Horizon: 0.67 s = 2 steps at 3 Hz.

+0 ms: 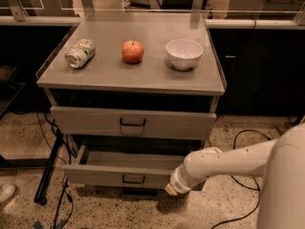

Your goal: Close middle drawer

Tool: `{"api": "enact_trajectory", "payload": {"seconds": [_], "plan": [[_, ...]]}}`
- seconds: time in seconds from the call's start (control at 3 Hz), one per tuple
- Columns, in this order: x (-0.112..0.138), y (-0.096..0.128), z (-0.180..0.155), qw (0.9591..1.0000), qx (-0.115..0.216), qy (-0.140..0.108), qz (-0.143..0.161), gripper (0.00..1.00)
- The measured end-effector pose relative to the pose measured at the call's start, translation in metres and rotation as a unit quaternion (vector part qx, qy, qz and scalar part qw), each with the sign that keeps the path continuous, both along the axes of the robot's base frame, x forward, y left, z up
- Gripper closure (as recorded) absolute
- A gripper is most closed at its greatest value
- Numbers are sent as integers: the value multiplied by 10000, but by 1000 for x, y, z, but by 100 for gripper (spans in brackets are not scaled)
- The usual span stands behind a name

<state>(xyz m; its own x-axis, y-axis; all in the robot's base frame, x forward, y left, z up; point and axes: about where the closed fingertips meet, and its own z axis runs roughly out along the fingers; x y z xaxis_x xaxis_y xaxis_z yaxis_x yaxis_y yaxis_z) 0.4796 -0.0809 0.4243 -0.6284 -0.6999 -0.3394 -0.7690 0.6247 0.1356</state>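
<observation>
- Camera view: the middle drawer [100, 174] stands pulled out under the table [143, 78]. It looks like stiff metal that probably slides easily, so push flat on its front near the handle [133, 179].
- The gripper [171, 189] is at the front's right end, seemingly touching; how wide it is set, I cannot tell.

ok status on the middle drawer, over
Gripper low at the middle drawer front, right of its handle. Drawer pulled out, not yet closed. Floor cables off to its left.

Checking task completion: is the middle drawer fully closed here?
No: the middle drawer stands pulled out with its inside showing, and the gripper is at the right end of its front.
</observation>
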Motion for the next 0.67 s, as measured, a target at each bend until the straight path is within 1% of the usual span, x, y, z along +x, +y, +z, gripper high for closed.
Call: {"api": "enact_trajectory", "payload": {"seconds": [0.33,0.67], "plan": [[13,7,-1,9999,-64,-79,39,100],[24,15,-1,9999,-101,-71,113,84]]}}
